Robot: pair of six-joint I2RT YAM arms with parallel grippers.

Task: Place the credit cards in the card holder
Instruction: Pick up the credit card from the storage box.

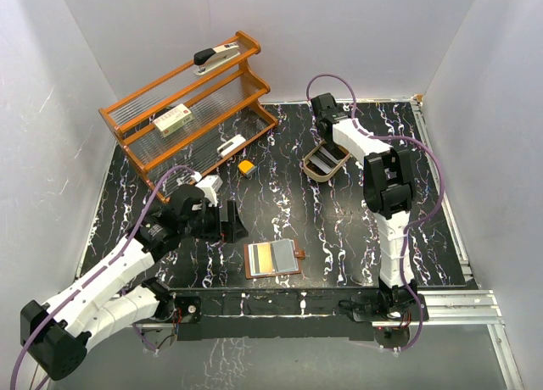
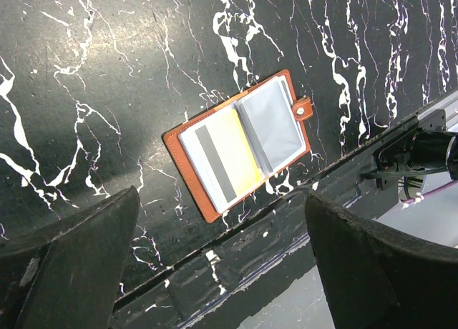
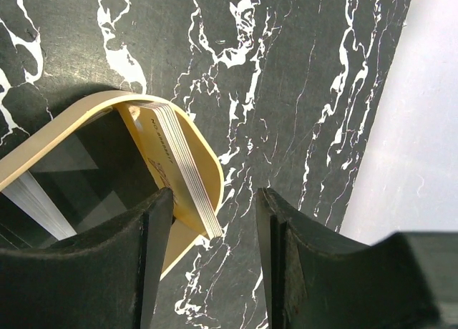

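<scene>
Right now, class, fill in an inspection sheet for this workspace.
Surface: black veined table.
Job's things: card holder lies open, with a yellow card in a pocket; credit cards stacked in the oval tray.
Clutter: shelf rack with a stapler on top; small orange block.
Grippers: left gripper open near the holder; right gripper open, straddling the tray rim.
Cables: purple cable loops along each arm.
Surroundings: white walls.

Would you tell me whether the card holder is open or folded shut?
Open: the card holder lies spread flat on the table, clear pockets facing up, its tab unfastened.
</scene>
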